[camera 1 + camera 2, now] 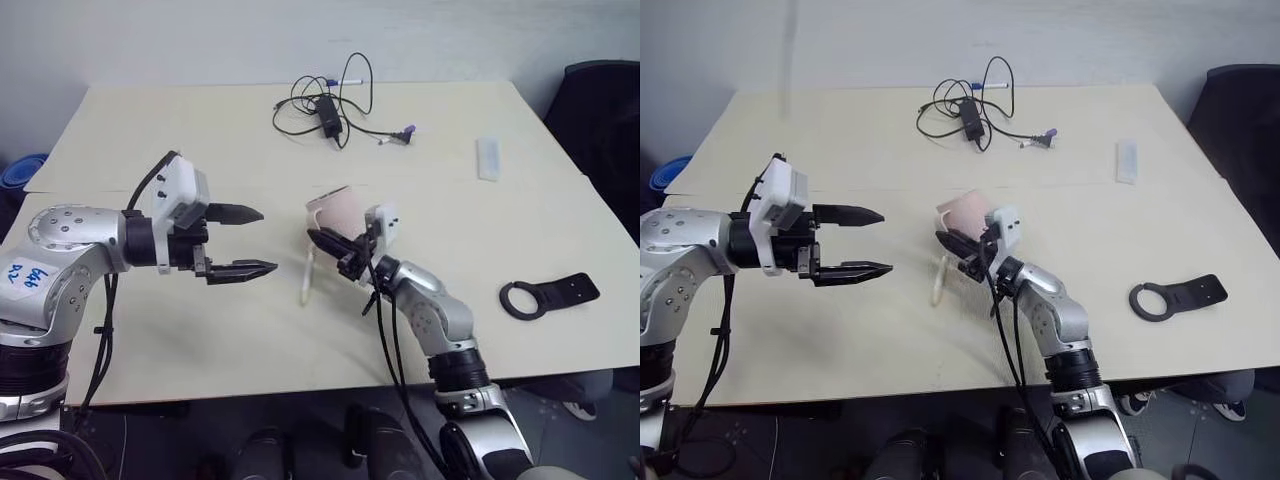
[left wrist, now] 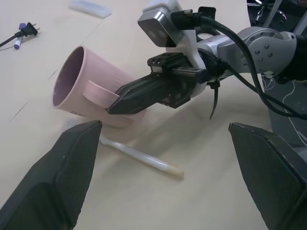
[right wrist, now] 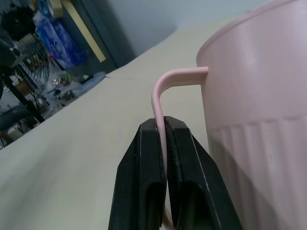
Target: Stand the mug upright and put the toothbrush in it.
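At mid-table, the right gripper [image 3: 165, 127] pinches the thin loop handle of the mug [image 2: 91, 86], its two black fingers pressed together on the pink strap. Tipped well off the vertical, the mug's dark mouth faces up and toward the far left; whether its lower side touches the table [image 1: 150, 330] cannot be told. Just on its near side lies the toothbrush [image 2: 139, 155], flat on the tabletop, running from beside the mug toward the near edge. To the left, the left gripper [image 1: 245, 240] hovers with its fingers spread wide and empty, pointing at the mug and well apart from it. Righting the mug appears to be the step in hand. Next, the right wrist would likely need to roll the mug onto its base before letting go of the handle, leaving the toothbrush to be picked up.
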Available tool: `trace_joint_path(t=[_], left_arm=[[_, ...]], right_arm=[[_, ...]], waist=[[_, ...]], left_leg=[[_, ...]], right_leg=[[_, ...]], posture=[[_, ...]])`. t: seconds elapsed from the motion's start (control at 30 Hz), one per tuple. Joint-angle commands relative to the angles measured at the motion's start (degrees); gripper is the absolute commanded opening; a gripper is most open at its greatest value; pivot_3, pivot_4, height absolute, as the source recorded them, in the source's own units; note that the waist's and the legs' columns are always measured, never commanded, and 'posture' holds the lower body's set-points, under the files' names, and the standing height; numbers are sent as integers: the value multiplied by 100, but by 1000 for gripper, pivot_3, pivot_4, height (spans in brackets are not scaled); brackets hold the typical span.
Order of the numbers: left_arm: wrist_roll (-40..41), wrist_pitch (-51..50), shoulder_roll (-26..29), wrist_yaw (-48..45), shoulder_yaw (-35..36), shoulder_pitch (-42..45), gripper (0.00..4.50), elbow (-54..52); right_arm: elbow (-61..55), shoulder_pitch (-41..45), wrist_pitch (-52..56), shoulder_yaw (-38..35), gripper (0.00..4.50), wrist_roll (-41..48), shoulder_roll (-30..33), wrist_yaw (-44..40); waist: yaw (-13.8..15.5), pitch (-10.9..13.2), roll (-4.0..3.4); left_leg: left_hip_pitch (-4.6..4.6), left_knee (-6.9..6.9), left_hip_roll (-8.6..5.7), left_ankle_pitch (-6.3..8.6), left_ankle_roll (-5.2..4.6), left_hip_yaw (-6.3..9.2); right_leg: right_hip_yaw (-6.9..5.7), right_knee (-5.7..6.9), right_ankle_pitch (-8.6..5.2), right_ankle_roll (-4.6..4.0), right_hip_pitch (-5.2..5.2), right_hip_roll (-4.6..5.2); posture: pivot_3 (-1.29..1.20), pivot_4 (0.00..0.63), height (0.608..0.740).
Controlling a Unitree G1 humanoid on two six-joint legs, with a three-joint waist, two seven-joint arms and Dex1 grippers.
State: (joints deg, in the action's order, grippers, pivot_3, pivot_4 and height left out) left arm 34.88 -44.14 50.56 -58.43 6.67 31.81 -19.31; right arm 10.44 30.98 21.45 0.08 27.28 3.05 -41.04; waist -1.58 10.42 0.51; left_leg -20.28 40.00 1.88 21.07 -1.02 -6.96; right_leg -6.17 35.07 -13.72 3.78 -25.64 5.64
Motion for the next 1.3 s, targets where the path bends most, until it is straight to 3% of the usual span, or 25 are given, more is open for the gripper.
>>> trace_joint_path(t=[0.03,0.1,0.2,0.47,0.57,0.73,0.87,1.03,1.13,1.3], left_arm=[[79,-23,99,28,9,106,4500,-229],[98,-55,77,44,-25,144,4500,-241],[86,-32,37,28,-125,179,4500,-206],[36,124,-49,-131,-398,315,4500,18],[12,199,-102,-173,-477,332,4500,113],[-52,105,-163,-61,-605,341,4500,280],[-501,-926,-726,1268,-854,968,4500,994],[-958,-2324,-1727,2520,-1115,1914,4500,2147],[-1077,-2980,-2186,2822,-1224,2408,4500,2744],[-1404,-3170,-2542,3015,-1698,2779,4500,3272]], right_arm=[[-116,-387,46,-121,23,82,176,-70],[-487,-642,302,-142,23,261,297,-98],[-925,-977,669,-86,783,499,480,-171],[-1804,-1316,816,82,3523,302,843,32],[-2414,-1454,997,177,4486,110,1298,150],[-3627,-1827,1621,205,4486,61,2394,120],[-4868,-2154,2302,-652,4486,1120,3593,-476],[-5308,-1797,2943,-1981,4486,2448,4860,-843],[-5277,-1480,3007,-2125,4486,2649,5263,-738],[-5248,-1242,3036,-2115,4486,2938,5380,-515]], waist=[[1,0,0],[12,0,0],[14,-1,0],[-5,1,-2],[11,1,-2],[44,1,-2],[152,2,0],[251,8,9],[287,14,40],[291,20,49]], left_leg=[[1,0,0,0,0,0],[1,-2,0,0,1,2],[0,-2,0,1,1,5],[4,-5,10,3,12,0],[-1,-7,10,3,13,1],[-6,-2,-1,6,2,2],[0,0,-1,5,0,3],[1,7,-8,4,-15,6],[0,5,-8,7,-24,6],[-10,-3,-6,11,-16,2]], right_leg=[[1,1,0,-1,0,0],[0,0,-1,-1,0,1],[-1,-4,-1,-2,3,2],[2,1,-5,-9,-1,-10],[-1,-2,-7,-12,-4,-10],[-1,-7,-5,-7,-4,-1],[-2,-6,-5,-6,-1,-9],[-2,-12,2,5,11,-6],[-4,-19,5,9,12,-4],[-11,-33,4,8,5,-7]], posture=[[0,150,740],[0,150,740],[0,150,740],[0,150,740],[0,150,740],[0,150,740],[0,150,740],[0,150,740],[0,150,740],[0,150,740]])
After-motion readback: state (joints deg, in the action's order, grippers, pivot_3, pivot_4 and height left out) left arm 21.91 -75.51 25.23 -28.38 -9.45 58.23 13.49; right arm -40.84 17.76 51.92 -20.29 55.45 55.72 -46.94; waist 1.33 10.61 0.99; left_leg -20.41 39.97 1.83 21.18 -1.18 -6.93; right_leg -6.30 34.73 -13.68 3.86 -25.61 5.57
